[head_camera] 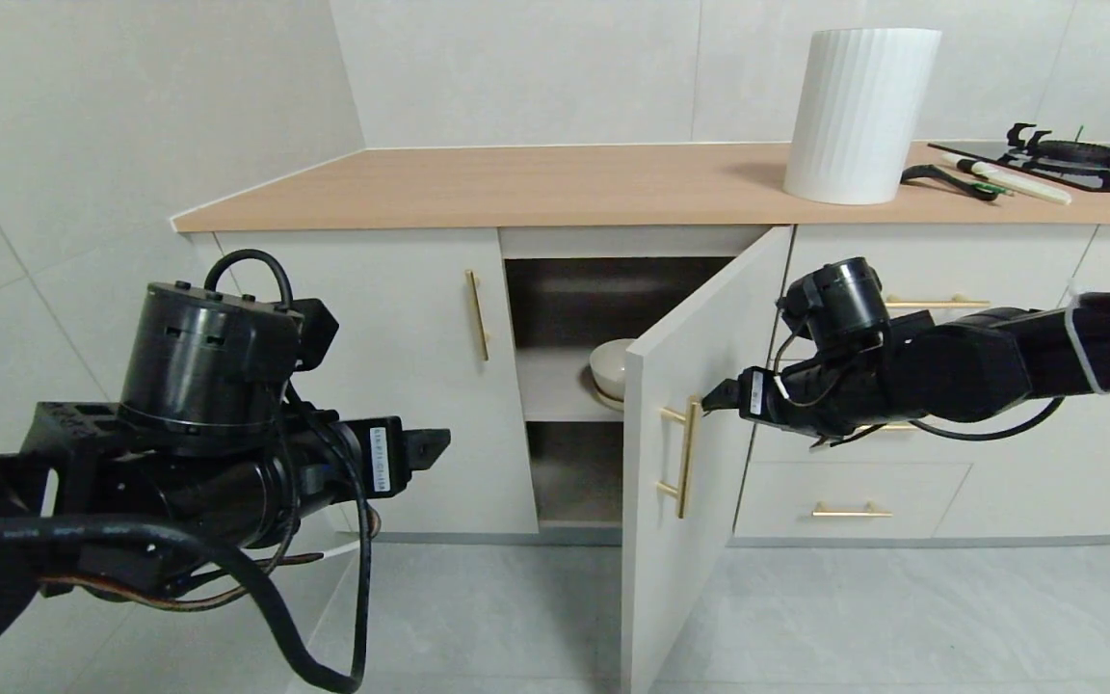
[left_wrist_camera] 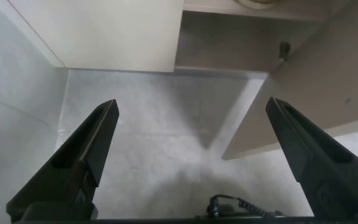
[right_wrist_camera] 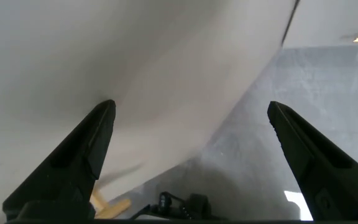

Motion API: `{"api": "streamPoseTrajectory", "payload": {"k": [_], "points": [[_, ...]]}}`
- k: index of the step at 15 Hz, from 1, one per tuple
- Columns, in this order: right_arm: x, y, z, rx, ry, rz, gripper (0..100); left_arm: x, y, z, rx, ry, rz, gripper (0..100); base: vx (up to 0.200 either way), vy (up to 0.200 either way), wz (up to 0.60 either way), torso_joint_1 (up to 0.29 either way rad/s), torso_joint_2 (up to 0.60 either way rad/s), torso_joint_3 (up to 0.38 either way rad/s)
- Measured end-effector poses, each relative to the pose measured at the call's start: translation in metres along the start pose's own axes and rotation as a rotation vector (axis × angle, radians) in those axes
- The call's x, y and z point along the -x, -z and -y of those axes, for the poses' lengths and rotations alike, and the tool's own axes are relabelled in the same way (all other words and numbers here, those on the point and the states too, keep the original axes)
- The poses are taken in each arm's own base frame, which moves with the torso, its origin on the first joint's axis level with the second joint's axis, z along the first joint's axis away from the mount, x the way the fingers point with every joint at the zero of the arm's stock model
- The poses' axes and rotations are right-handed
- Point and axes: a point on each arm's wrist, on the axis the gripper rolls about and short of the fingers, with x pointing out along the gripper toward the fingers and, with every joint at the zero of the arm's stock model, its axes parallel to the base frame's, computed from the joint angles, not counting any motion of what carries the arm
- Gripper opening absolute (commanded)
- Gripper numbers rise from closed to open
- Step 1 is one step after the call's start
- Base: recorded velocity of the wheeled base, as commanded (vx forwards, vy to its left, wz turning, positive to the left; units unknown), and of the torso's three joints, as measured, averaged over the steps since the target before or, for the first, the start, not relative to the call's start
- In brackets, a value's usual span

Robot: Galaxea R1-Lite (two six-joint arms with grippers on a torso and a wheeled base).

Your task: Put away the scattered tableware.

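The right gripper [head_camera: 717,395] has its two fingers spread wide and holds nothing. Its tip is just beside the top end of the gold handle [head_camera: 685,459] on the cupboard door [head_camera: 656,588]. I cannot tell if it touches the handle, but the fingers are not around it. The door stands half open and swings out toward the near side. Behind it, on the middle shelf [head_camera: 555,386], sits a pale bowl [head_camera: 610,364] on what looks like a plate. The bowl is in the cupboard, so I think the step in hand is shutting the door. For the next move, the right gripper should press on the door's face or handle and push it away to the far side until it shuts. The left gripper [head_camera: 432,445] hangs low on the near left over the floor, also wide open and holding nothing.
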Motion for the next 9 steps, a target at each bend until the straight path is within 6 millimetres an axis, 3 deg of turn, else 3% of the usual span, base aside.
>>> {"api": "streamPoseTrajectory", "payload": {"k": [2,9], "points": [[-0.012,0.003,-0.001,-0.001,0.007,-0.015,100,0.000,0.000,-0.001,-0.004,-0.014,0.004,100,0.000,0.000,0.00,0.000,0.00,0.000],[-0.027,0.006,-0.007,-0.060,-0.027,0.023,100,0.002,-0.007,-0.012,-0.012,-0.098,0.044,100,0.200,0.000,0.00,0.004,0.00,0.002]]}}
